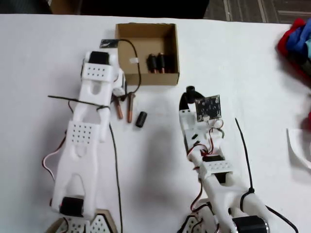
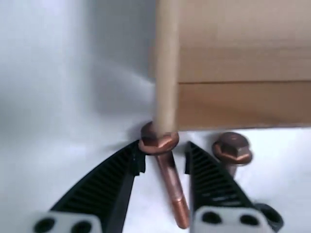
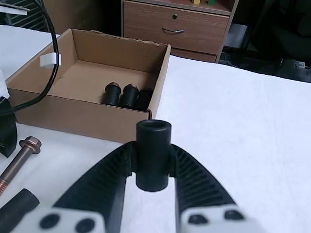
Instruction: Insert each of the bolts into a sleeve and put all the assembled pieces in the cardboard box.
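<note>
- The left gripper (image 2: 164, 156) has its jaws spread either side of a copper bolt (image 2: 167, 179) that lies on the table (image 1: 233, 53). The bolt's head is close against the outer wall of the cardboard box (image 2: 243, 63).
- A second bolt (image 2: 232, 148) lies just beside it, outside one finger and near the same wall.
- The right gripper (image 3: 152, 162) pinches a black sleeve (image 3: 153, 138) upright, off the box's front corner.
- A loose sleeve (image 1: 141, 119) lies near the bolts, between the arms.
- Three assembled pieces (image 3: 127, 94) sit inside the box along its front wall.
</note>
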